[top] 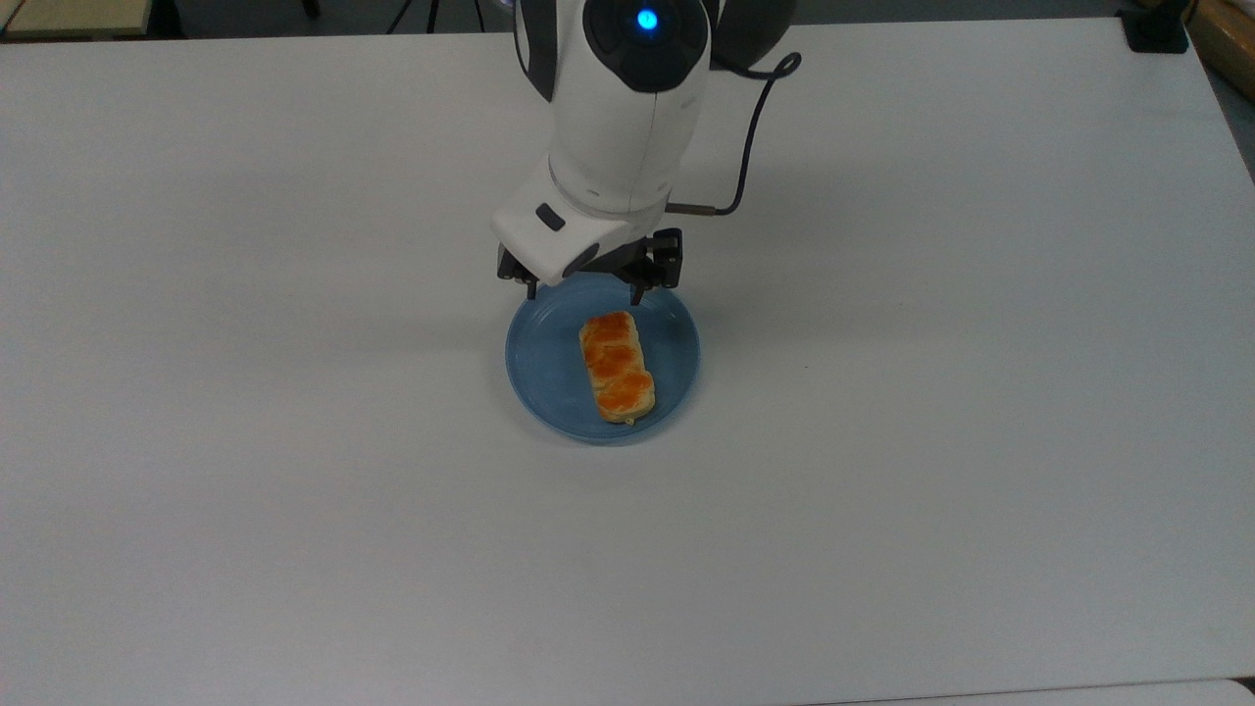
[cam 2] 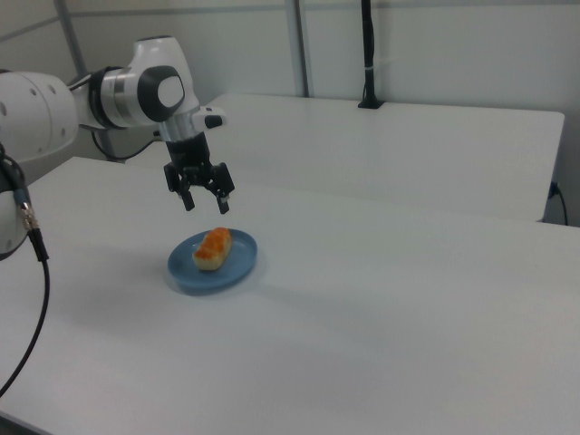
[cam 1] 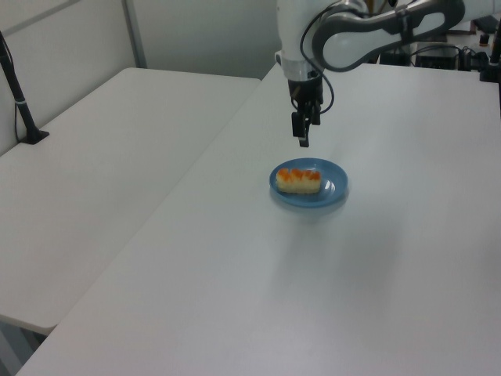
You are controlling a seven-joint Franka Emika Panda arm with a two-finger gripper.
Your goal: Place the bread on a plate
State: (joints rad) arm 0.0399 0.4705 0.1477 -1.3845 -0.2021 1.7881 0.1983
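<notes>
Bread delivered, pincer clear

Bread (top: 617, 366) lies flat on the plate (top: 549, 378), slightly off its centre, inside the rim. My gripper (cam 2: 206, 200) hangs above the plate's far edge, fingers spread and holding nothing. I judge the placing done; what remains is lifting away without brushing the plate.

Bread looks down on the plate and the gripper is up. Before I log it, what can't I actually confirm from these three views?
- Underside of the bread: hidden by the loaf itself in the top view, so how flat it sits on the plate is unconfirmed.
- Gripper: the arm's white wrist covers its body in the top view; fingers spread in the right view.
- Arm base: cut off by the top view's upper edge.
</notes>
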